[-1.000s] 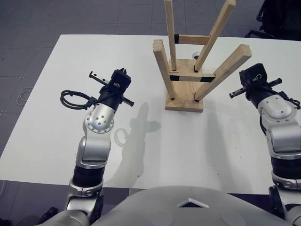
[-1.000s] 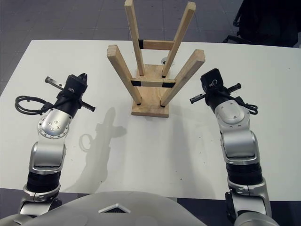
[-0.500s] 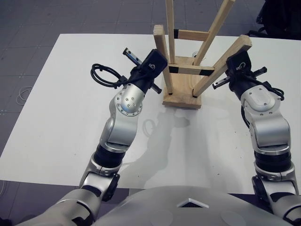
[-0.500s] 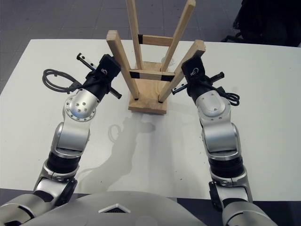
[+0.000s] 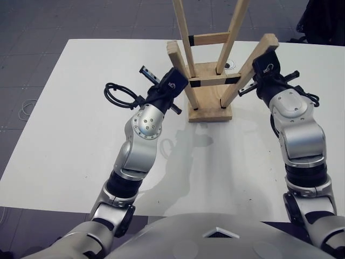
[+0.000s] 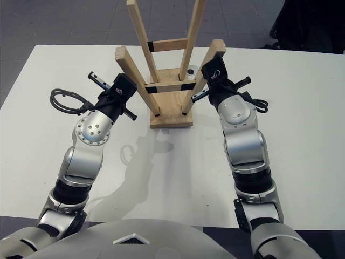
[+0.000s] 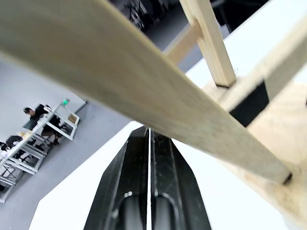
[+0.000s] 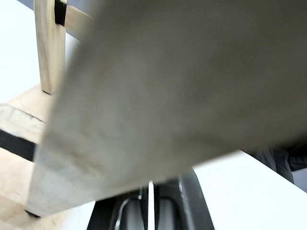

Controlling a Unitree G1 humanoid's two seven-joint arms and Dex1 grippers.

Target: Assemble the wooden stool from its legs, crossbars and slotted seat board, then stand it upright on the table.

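The wooden stool stands upside down on the white table [image 5: 64, 135], its seat board [image 5: 210, 114] flat on the top and its legs pointing up. Crossbars [image 5: 214, 81] with black bands join the legs. My left gripper [image 5: 175, 81] is shut and sits against the outer side of the near left leg [image 5: 180, 75]. That leg [image 7: 144, 91] crosses just past the pressed-together fingertips [image 7: 144, 136]. My right gripper [image 5: 265, 62] is shut too, right beside the near right leg [image 5: 245, 73], which looms over the fingers [image 8: 160, 203].
A looped black cable [image 5: 116, 94] hangs from my left wrist. A small round hole [image 5: 230, 65] in the table sits behind the stool. A dark chair [image 5: 323, 21] stands past the far right corner.
Both arms have swung inward from the table's sides to the stool's near legs. The head camera has not shifted. Both grippers stayed shut.
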